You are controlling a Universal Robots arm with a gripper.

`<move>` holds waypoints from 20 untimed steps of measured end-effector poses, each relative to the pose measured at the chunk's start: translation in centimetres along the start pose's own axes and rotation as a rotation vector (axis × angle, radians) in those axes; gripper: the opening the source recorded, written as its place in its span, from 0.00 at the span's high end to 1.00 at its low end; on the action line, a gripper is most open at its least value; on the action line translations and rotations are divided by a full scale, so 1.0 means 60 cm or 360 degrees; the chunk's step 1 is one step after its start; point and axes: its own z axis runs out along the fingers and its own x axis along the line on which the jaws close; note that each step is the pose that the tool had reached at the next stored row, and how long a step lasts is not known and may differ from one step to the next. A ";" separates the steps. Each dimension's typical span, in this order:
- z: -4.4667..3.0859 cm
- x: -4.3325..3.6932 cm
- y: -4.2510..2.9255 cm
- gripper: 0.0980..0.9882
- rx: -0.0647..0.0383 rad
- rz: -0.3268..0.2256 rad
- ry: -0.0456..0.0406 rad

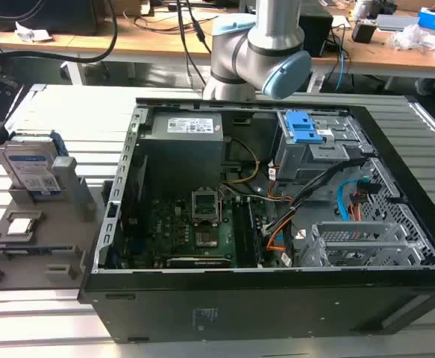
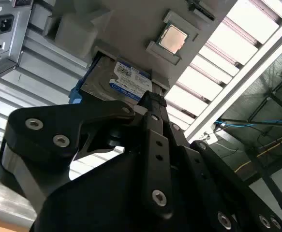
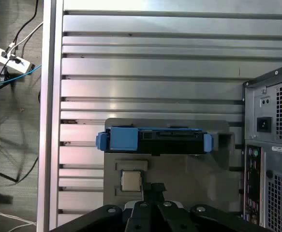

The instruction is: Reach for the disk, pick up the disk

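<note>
The disk (image 1: pixel 29 168) stands on edge in its grey holder (image 1: pixel 62 261) at the open case's (image 1: pixel 277 302) 9 o'clock in the exterior view, dead ahead of the jaws (long edge crosswise, 9 to 3). They hold nothing, and I cannot tell their opening.

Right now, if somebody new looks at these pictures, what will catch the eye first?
The big open computer case in the middle of the exterior view draws the eye first, with the robot arm behind it. At the exterior view's left, the disk stands upright in a grey holder, a small chip lying nearer the camera.
</note>
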 end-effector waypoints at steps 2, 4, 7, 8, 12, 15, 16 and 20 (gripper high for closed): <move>0.000 0.000 0.000 1.00 0.0000 -0.0023 0.0001; 0.000 0.000 0.000 1.00 0.0000 -0.0059 0.0002; 0.000 0.000 0.000 1.00 0.0000 -0.0086 0.0003; 0.000 0.000 0.000 1.00 0.0000 -0.0092 0.0004; 0.000 0.000 0.001 1.00 0.0000 -0.0134 0.0005; 0.000 0.000 0.001 1.00 0.0000 -0.0227 0.0009; 0.000 0.000 0.001 1.00 0.0000 -0.0291 0.0011; 0.000 0.000 0.001 1.00 0.0000 -0.0404 0.0015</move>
